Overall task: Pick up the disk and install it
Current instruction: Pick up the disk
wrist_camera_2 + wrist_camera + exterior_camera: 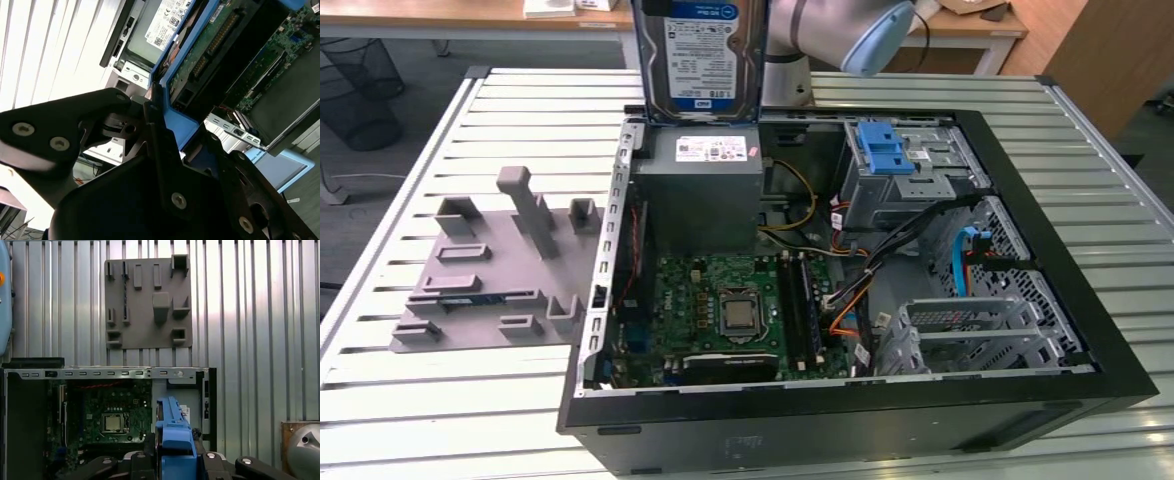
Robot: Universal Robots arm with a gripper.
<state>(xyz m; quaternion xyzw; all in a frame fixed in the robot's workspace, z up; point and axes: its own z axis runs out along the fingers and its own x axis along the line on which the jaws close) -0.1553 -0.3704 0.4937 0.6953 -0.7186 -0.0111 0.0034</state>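
The disk [703, 55], silver with a white-and-blue label and a blue carrier frame, hangs upright above the back edge of the open computer case [854, 405], just over the grey power-supply box [703, 190]. In both wrist views my gripper [172, 452] [162, 125] is shut on the disk's blue frame [172, 427] [177, 117], with a black finger [212, 462] on each side. The disk's green circuit-board underside [210, 45] faces the second wrist camera. The arm's grey and blue joint [854, 30] stands behind the disk.
Inside the case lie the motherboard [720, 310] and cables. A drive cage with a blue carrier [887, 150] sits at the exterior view's back right. A grey fixture plate [494, 270] with upright pegs rests on the slatted table [454, 400] beside the case.
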